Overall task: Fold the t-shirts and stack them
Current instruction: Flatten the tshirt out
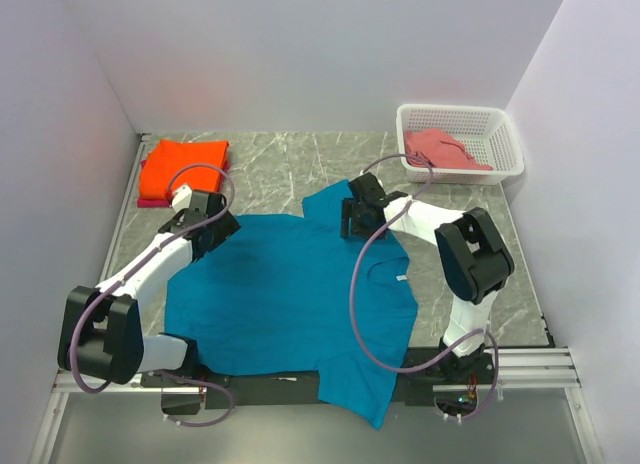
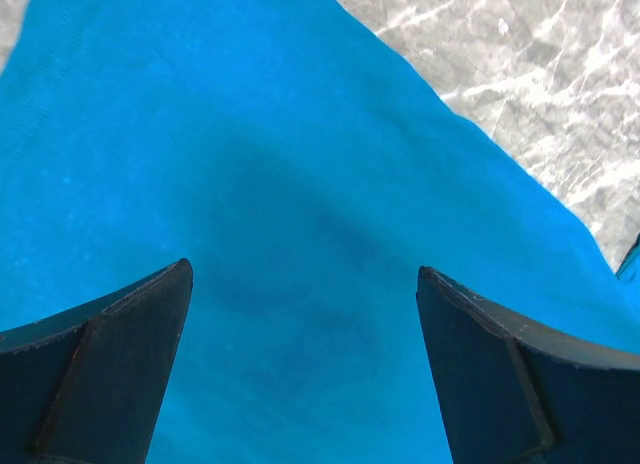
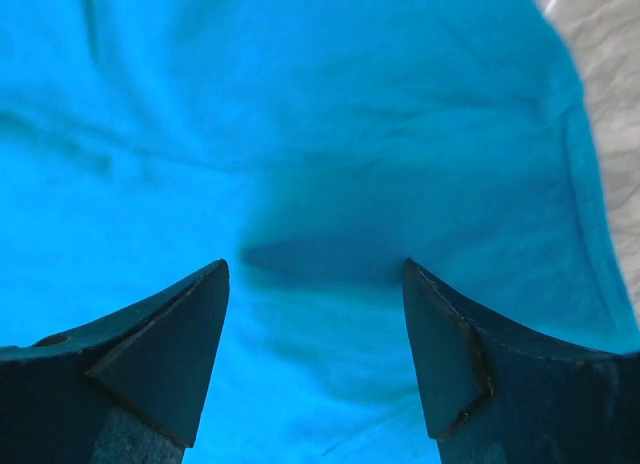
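Observation:
A teal-blue t-shirt lies spread flat on the marble table, its near sleeve hanging over the near edge. My left gripper is open just above the shirt's far left corner; the cloth fills its wrist view between the fingers. My right gripper is open over the shirt's far right sleeve area. An orange t-shirt lies folded at the far left on top of a magenta one. A salmon-pink t-shirt sits in the basket.
A white plastic lattice basket stands at the far right corner. Walls close in the table on three sides. Bare marble shows behind the teal shirt and at the right.

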You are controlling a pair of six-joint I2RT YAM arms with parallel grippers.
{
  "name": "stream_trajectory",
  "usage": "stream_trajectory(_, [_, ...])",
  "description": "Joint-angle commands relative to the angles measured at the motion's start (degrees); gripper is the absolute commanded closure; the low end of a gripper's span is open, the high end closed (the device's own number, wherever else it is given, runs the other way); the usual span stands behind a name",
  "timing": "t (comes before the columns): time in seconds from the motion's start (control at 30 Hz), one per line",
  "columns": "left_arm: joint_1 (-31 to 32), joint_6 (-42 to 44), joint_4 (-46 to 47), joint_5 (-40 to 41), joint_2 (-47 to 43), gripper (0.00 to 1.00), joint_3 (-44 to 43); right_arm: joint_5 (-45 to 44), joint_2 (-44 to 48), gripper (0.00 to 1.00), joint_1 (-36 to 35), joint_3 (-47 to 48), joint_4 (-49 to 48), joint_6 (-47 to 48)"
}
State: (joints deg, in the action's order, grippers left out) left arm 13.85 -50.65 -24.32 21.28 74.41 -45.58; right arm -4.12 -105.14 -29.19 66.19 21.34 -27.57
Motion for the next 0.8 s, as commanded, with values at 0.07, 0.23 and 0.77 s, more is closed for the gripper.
stream_trajectory(0.07, [0.0, 2.6, 5.3, -2.6, -2.2, 0.01, 1.6, -3.0, -2.1, 0.23, 3.3, 2.1, 4.6, -0.1])
stream_trajectory(0.23, [0.1, 3.4, 5.9, -2.7, -2.3, 0.01, 1.2, -4.9, -1.3, 0.23, 6.4, 1.0, 6.9, 0.3])
stream_trajectory(0.77, [0.1, 5.7, 8.0, -5.6, 5.1, 0.01, -2.5, -9.0, -3.3, 0.23, 15.9, 4.9, 8.3, 8.8])
